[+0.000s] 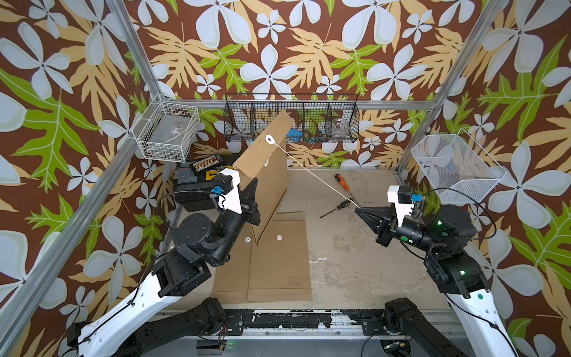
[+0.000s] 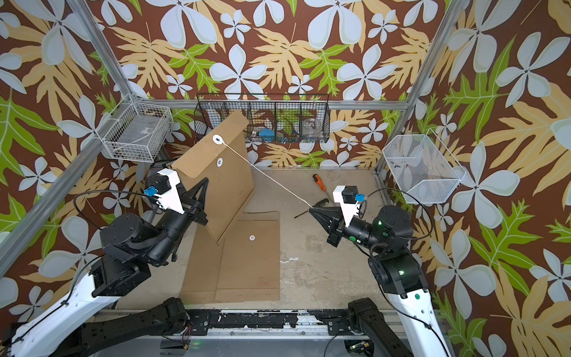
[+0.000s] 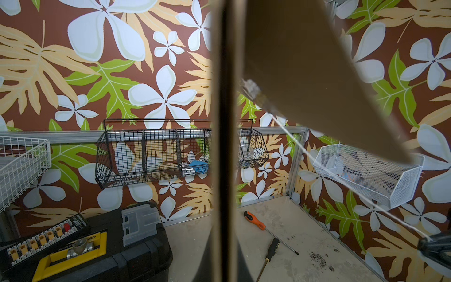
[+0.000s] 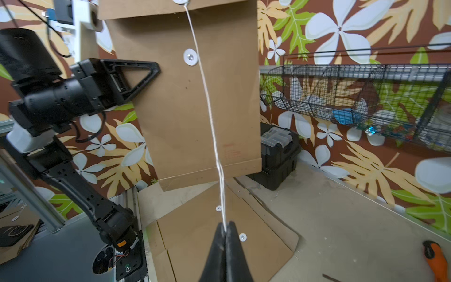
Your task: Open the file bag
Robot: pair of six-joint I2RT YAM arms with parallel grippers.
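Right claw [image 4: 225, 228] pinching string [image 4: 207, 97] end, jaws together; string running taut from flap button [image 1: 269, 139], not wound round lower button [image 4: 190, 57]. Left claw [image 4: 156, 70] clamping file bag [image 4: 175, 122] edge, holding it upright over tabletop [image 1: 355, 262]. Judging: keeping pull gentle, swinging flap [image 1: 262, 154] open. Toolbox [image 3: 136, 256] sitting closed. Black basket [image 1: 340, 123] on back wall holding blue item [image 1: 293, 135], clear jar [image 2: 310, 126].

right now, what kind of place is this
Probably a robot test cell: a metal frame lined with floral wallpaper, a left arm and a right arm, and wire baskets on the walls.
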